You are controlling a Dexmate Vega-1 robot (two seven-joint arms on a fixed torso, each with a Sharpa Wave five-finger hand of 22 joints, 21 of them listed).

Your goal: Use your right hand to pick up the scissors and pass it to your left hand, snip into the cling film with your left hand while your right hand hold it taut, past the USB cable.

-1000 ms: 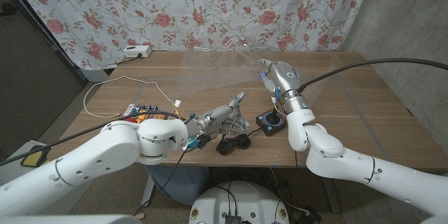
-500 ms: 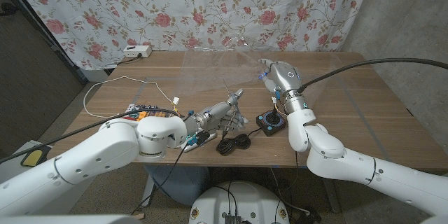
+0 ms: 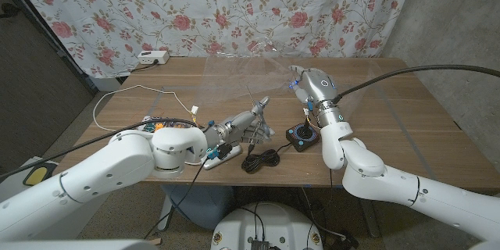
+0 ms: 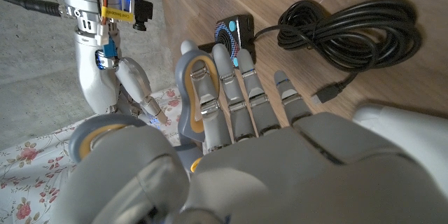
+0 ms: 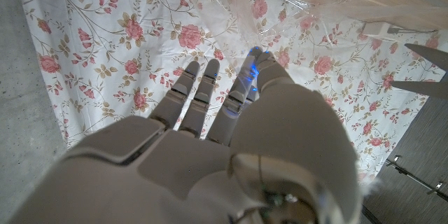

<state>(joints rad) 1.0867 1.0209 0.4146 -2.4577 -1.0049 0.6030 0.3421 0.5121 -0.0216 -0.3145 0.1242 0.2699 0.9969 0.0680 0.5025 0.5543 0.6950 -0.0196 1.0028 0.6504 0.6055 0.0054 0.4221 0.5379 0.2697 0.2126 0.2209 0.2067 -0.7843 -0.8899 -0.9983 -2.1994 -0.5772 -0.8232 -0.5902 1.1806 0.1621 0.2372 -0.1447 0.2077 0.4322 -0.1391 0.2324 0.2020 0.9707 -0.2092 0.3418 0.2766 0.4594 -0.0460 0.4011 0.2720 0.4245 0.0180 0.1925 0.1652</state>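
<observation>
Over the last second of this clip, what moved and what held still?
The left hand with the scissors rose slightly and moved forward and toward the robot's left, away from the black USB cable, blades now pointing at the cling film. The right hand kept pinching the film's raised edge in the same spot. The small joystick box, cable and white cord stayed put.

Crowded front edge, open desk on the right.
A coiled black cable and small joystick box lie between the arms; cling film spans the middle.
</observation>
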